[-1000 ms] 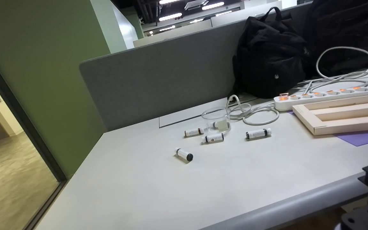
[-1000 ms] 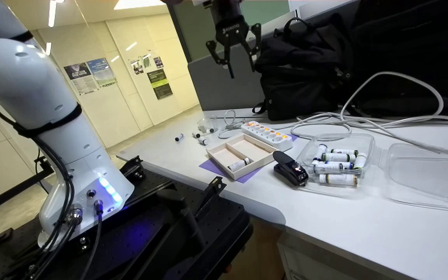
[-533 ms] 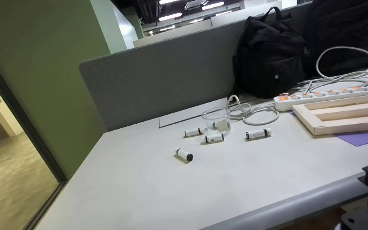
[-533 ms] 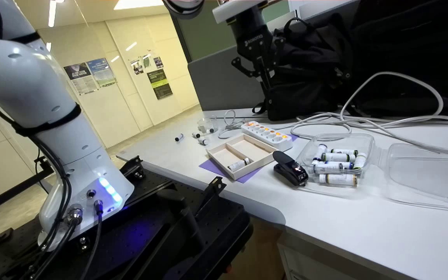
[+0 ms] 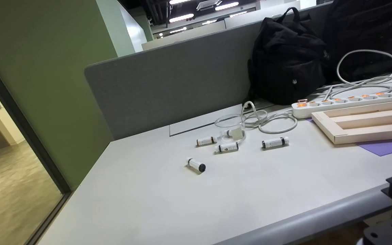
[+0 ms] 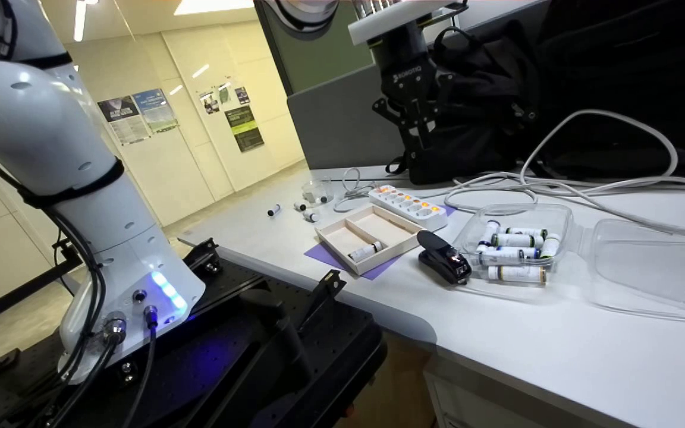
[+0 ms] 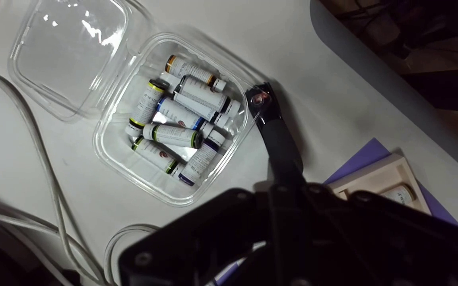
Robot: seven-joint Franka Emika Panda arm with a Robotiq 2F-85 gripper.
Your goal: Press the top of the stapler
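Note:
The black stapler lies on the white table in an exterior view, its long top arm tilted up at the end toward the wooden box. My gripper hangs well above and behind it, fingers drawn together with nothing seen between them. In the wrist view the stapler runs down from its shiny head, and the dark, merged fingers of my gripper cover its lower end. A clear gap of air separates gripper and stapler in the exterior view.
Right beside the stapler stands a clear plastic box of small vials, lid folded open. A wooden tray on purple paper sits on its opposite side. A power strip, loose white cables and black backpacks are farther back.
In an exterior view the gripper has come down and to the right, toward the stapler. Its fingers, apart a second ago, have closed together. The stapler and other table items have not moved.

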